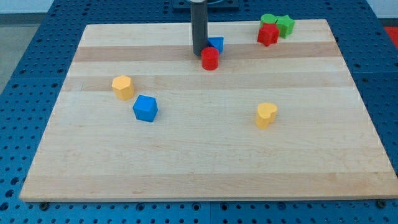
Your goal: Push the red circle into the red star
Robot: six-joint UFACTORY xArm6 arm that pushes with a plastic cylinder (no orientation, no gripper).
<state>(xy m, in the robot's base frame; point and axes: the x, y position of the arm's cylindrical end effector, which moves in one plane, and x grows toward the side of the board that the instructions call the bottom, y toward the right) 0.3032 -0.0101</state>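
A pale wooden bench (205, 155) fills the frame, its planks running across the view, set on a blue perforated surface (25, 74) that shows at every edge; little more of the room can be seen. From the view's top descends the arm's dark rod (199, 28), a plain pusher with no hand to spread or pinch, so there is no grasp to report. My tip (199, 53) meets the boards just at the upper left of the red circle (210, 59), touching it or very nearly so. That placement looks deliberate: with the rod on the circle's left, a sweep toward the view's right would drive it along the top of the bench. The red star (268, 34) waits well apart at the upper right, pressed against two green blocks (278, 23) whose shapes are hard to make out. The push, by this reading, has barely begun. A blue block (216, 44) sits right behind the circle, touching or nearly touching it, and could be dragged along. Elsewhere, a blue cube (145, 108) and a yellow block (123, 87) lie near each other at the left, and a yellow heart-like block (266, 115) stands alone at the lower right.
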